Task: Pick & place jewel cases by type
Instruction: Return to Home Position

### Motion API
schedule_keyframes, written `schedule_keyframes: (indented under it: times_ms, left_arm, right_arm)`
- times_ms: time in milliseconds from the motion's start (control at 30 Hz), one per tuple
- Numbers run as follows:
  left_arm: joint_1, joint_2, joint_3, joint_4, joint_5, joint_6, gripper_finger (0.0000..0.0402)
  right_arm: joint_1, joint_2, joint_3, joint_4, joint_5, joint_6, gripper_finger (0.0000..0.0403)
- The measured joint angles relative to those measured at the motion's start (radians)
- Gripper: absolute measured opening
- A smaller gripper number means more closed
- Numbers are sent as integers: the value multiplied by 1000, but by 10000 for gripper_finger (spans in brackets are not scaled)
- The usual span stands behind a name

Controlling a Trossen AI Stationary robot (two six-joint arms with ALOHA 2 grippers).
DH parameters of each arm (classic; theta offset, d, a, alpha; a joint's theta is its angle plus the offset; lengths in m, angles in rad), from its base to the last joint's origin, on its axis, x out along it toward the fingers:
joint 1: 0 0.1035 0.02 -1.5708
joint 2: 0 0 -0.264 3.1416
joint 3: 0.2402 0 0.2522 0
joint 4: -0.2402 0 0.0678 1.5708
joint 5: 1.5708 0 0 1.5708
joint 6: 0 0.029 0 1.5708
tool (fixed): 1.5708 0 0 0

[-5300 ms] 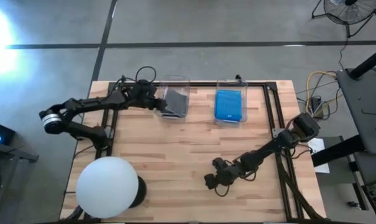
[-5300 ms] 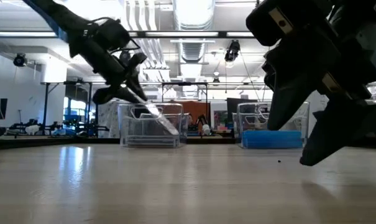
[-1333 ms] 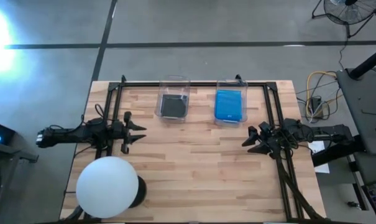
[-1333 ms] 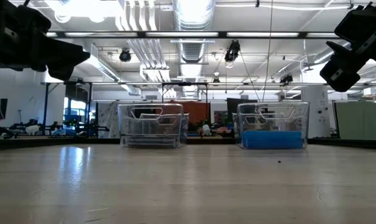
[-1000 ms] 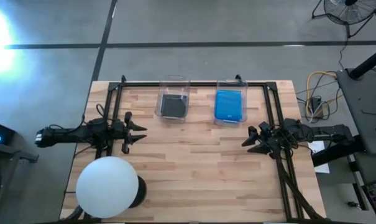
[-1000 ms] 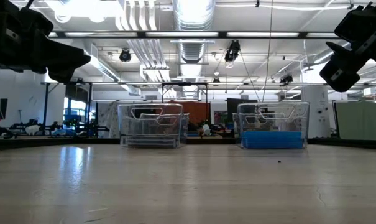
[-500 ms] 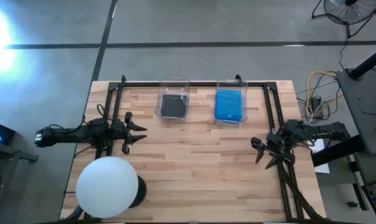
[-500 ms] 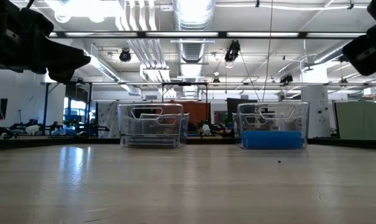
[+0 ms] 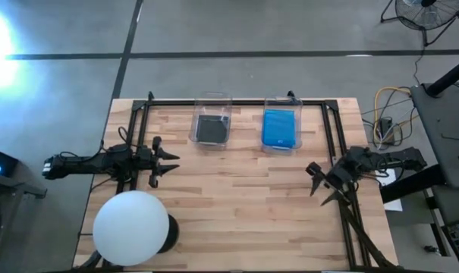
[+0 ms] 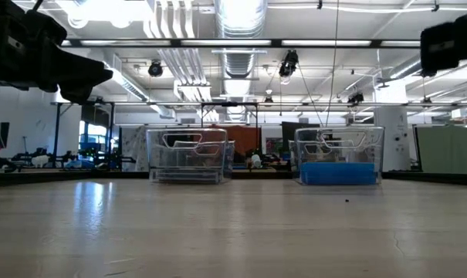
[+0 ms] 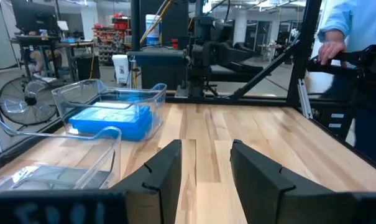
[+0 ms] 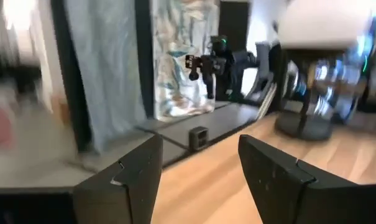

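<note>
The dark jewel cases [image 9: 212, 129] lie stacked in the left clear bin [image 9: 212, 101]. The blue jewel cases [image 9: 280, 127] lie in the right clear bin [image 9: 281, 102]. Both stacks rest flat on the bin floors, and the blue stack [image 10: 337, 172] also shows in the low view. My left gripper [image 9: 162, 160] hovers open near the table's left edge, pointing right; its wrist view shows the blue cases [image 11: 110, 119] and the dark cases [image 11: 51, 177]. My right gripper [image 9: 319, 183] hovers open near the right edge, pointing toward the near-left. Neither holds anything.
A big white sphere [image 9: 130, 227] stands at the near-left corner and also shows in the right wrist view [image 12: 324, 25]. A black metal frame [image 9: 237, 101] runs along the far, left and right edges. A person's hand [image 11: 327, 50] rests on a rail beyond the right edge.
My right gripper has swung about from pointing toward the table's left to pointing toward the near-left corner, rising and pulling back toward the right edge, still open. The left arm has let go of a case in the left bin and drawn back to the left edge; the blue cases have kept still.
</note>
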Motion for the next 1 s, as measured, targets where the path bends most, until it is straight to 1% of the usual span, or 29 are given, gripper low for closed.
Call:
schedule_keyframes:
  times_ms: [33,67,100,200,267,333,400,533,1000]
  left_arm:
    - [0,0,0,0,0,0,119]
    - [0,0,0,0,0,0,119]
    - [0,0,0,0,0,0,119]
    - [0,0,0,0,0,0,119]
    - [0,0,0,0,0,0,119]
    - [0,0,0,0,0,0,119]
    - [0,0,0,0,0,0,119]
    - [0,0,0,0,0,0,119]
    - [0,0,0,0,0,0,119]
  right_arm:
    - [1,0,0,1,27,89,208]
    - [0,0,0,2,66,135,208]
    - [-1,0,0,1,111,146,208]
    - [1,0,0,0,213,43,208]
    - [0,1,0,-4,283,29,208]
    - [0,7,0,-10,323,14,208]
    - [0,16,0,-10,350,-46,208]
    - [0,15,0,-11,356,-113,208]
    - [0,18,0,-11,356,-115,208]
